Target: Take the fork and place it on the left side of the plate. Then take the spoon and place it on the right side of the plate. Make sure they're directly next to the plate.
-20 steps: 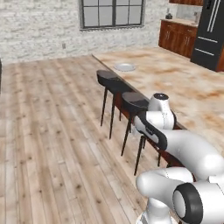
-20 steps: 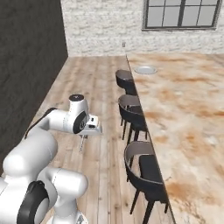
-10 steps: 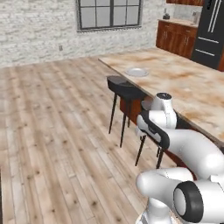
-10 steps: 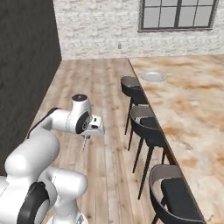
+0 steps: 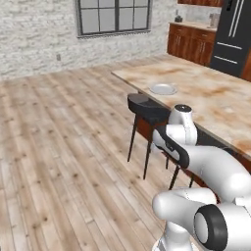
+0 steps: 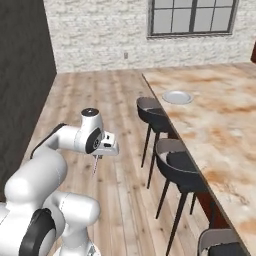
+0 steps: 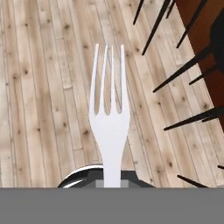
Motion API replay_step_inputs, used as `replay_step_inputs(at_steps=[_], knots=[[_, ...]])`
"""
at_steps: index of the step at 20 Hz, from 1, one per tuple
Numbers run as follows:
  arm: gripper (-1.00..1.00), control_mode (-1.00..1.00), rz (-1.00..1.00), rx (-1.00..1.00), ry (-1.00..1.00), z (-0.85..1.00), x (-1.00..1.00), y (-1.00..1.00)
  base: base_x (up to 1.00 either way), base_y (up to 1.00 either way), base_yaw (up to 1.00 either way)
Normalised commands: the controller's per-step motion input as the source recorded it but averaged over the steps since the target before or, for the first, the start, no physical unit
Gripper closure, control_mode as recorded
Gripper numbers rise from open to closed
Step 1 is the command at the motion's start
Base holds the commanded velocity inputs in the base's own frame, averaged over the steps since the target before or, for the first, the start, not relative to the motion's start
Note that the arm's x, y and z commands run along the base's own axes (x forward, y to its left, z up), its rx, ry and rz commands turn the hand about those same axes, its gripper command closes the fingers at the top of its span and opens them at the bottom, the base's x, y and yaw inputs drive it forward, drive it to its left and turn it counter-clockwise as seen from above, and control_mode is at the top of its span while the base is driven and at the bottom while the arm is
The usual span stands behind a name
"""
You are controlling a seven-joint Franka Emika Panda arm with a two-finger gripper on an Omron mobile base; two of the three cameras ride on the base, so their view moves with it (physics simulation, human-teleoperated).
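My gripper is shut on the fork, a pale silver fork whose tines point away from the hand over the wooden floor. From the right base the fork hangs thin below the hand, left of the stools. The plate is round and light grey-white and lies on the marble counter near its far end, well beyond the gripper. It is the plate near the counter's left edge in the right base view. The spoon is out of view.
Black bar stools line the counter's near side, the nearest one close to the arm. The marble counter stretches to the right. Dark cabinets and a fridge stand at the back. A dark wall bounds the left.
The whole picture has shifted as the base drove along the counter, so the plate and stools look nearer. The arm holds the same pose with the fork still gripped.
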Motion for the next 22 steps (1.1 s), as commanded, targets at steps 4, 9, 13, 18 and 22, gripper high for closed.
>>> replay_step_inputs(at_steps=[4,9,13,18,22], knots=[[1.00,1.00,0.00,0.00,0.00,0.00,0.00,0.00,0.68,0.57,-0.16],[1.00,1.00,0.00,0.00,0.00,0.00,0.00,0.00,0.67,0.53,-0.20],[1.00,1.00,0.00,0.00,0.00,0.00,0.00,0.00,0.69,0.44,-0.27],[1.00,1.00,0.00,0.00,0.00,0.00,0.00,0.00,0.70,0.43,-0.29],[1.00,1.00,0.00,0.00,0.00,0.00,0.00,0.00,0.70,0.39,-0.36]])
